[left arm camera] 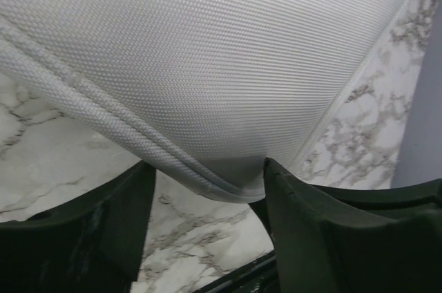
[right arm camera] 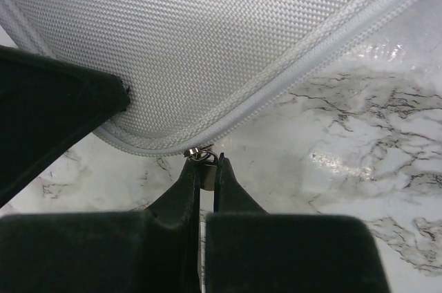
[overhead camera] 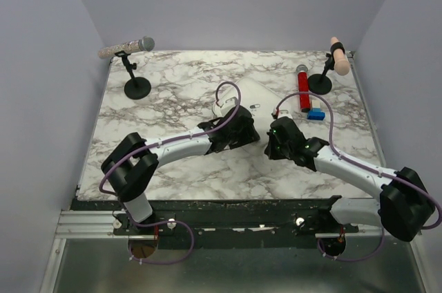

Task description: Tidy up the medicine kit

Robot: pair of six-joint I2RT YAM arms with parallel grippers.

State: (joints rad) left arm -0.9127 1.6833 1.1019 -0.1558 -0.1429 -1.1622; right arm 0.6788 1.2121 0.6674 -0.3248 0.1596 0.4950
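The medicine kit (overhead camera: 259, 96) is a light grey-white woven case lying flat on the marble table, closed. Its textured lid fills the left wrist view (left arm camera: 207, 65) and the right wrist view (right arm camera: 207, 44). My left gripper (overhead camera: 247, 119) is open, with a rounded corner of the kit between its fingers (left arm camera: 208, 167). My right gripper (overhead camera: 271, 129) is shut on the small metal zipper pull (right arm camera: 202, 154) at the kit's near edge (right arm camera: 206, 165).
A red cylinder (overhead camera: 302, 90) and a blue block (overhead camera: 315, 114) lie to the right of the kit. Two microphone-like props on black stands are at the back left (overhead camera: 137, 88) and back right (overhead camera: 320, 83). Grey walls close in three sides.
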